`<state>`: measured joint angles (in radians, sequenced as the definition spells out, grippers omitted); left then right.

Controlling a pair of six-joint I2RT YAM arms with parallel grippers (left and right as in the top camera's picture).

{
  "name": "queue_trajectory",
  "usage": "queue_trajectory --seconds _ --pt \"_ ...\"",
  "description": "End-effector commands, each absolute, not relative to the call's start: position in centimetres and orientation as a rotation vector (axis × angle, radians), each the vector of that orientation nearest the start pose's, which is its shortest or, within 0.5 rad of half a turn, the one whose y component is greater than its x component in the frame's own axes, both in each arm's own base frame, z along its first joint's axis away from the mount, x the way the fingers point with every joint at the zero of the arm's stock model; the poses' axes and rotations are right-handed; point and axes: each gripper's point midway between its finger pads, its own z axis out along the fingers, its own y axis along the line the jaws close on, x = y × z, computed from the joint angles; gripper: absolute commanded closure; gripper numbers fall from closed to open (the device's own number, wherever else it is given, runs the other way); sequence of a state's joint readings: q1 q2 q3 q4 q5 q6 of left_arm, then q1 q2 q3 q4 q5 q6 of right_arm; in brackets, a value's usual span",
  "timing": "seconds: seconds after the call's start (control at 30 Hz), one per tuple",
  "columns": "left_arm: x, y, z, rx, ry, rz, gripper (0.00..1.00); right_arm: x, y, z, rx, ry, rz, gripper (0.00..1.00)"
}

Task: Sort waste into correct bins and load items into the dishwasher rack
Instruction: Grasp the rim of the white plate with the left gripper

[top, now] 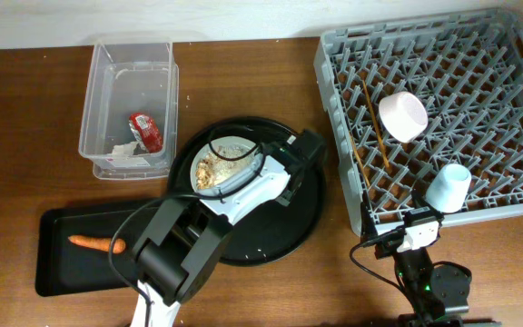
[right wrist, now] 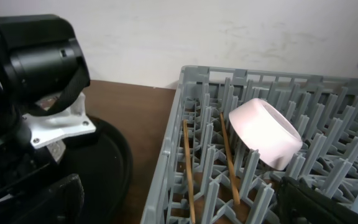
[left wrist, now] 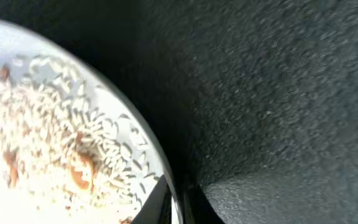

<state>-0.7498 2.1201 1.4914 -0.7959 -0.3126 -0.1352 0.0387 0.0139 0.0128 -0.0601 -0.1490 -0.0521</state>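
A pale grey plate point(top: 234, 145) with beige rice scraps point(top: 214, 169) lies on the round black tray point(top: 307, 218). My left gripper point(top: 269, 163) is shut on the plate's right rim; in the left wrist view the rim point(left wrist: 160, 168) runs between the fingers point(left wrist: 178, 208) beside the rice point(left wrist: 42, 137). The carrot point(top: 96, 242) lies in the black rectangular tray point(top: 57, 272). The red wrapper point(top: 145, 130) and white tissue point(top: 127, 150) lie in the clear tub point(top: 98, 82). The grey rack point(top: 507, 91) holds the bowl point(top: 402, 116), blue cup point(top: 448, 188) and chopsticks point(top: 373, 127). My right gripper point(top: 405, 232) is open and empty by the rack's front left corner.
In the right wrist view the rack's near wall point(right wrist: 166, 180), the chopsticks point(right wrist: 188, 168) and the tipped bowl point(right wrist: 266, 134) are close ahead, with my open fingers point(right wrist: 179, 214) at the lower corners. The left arm stands over the round tray point(right wrist: 114, 162) at left.
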Motion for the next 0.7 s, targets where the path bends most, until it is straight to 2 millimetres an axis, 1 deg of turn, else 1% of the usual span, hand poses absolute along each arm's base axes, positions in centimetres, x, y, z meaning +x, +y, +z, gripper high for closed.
queue_trajectory --seconds 0.0,0.07,0.13,0.17,0.23,0.27,0.3,0.37,0.47,0.57,0.6,0.67 --pt "33.9 -24.2 -0.3 0.882 2.753 0.362 1.0 24.3 3.5 16.0 -0.183 1.625 0.12 0.02" --pt "34.3 -24.6 0.8 0.881 2.752 0.363 1.0 24.3 3.5 16.0 -0.183 1.625 0.12 0.02" --pt "35.1 -25.3 3.2 0.869 2.745 0.354 1.0 24.3 3.5 16.0 -0.184 1.624 0.119 0.02" --pt "36.0 -26.0 5.8 0.818 2.734 0.346 1.0 24.3 3.5 16.0 -0.183 1.625 0.12 0.02" --pt "37.2 -26.9 10.0 0.76 2.705 0.311 1.0 24.3 3.5 16.0 -0.184 1.624 0.12 0.02" --pt "37.4 -27.1 11.4 0.731 2.702 0.3 1.0 24.3 3.5 16.0 -0.183 1.625 0.12 0.02" --pt "37.4 -27.1 12.1 0.705 2.706 0.295 1.0 24.3 3.5 16.0 -0.183 1.624 0.119 0.02" --pt "37.1 -26.9 13.2 0.702 2.715 0.299 1.0 24.3 3.5 16.0 -0.184 1.624 0.119 0.02" --pt "36.2 -25.9 13.0 0.706 2.758 0.343 1.0 24.3 3.5 16.0 -0.183 1.625 0.12 0.02" --pt "35.2 -23.3 13.4 0.632 2.792 0.509 1.0 24.3 3.5 16.0 -0.183 1.625 0.12 0.02" --pt "34.8 -22.8 13.5 0.627 2.806 0.532 1.0 24.3 3.5 16.0 -0.184 1.624 0.119 0.02" --pt "33.9 -21.4 14.1 0.56 2.833 0.601 1.0 24.3 3.5 16.0 -0.183 1.625 0.12 0.02"
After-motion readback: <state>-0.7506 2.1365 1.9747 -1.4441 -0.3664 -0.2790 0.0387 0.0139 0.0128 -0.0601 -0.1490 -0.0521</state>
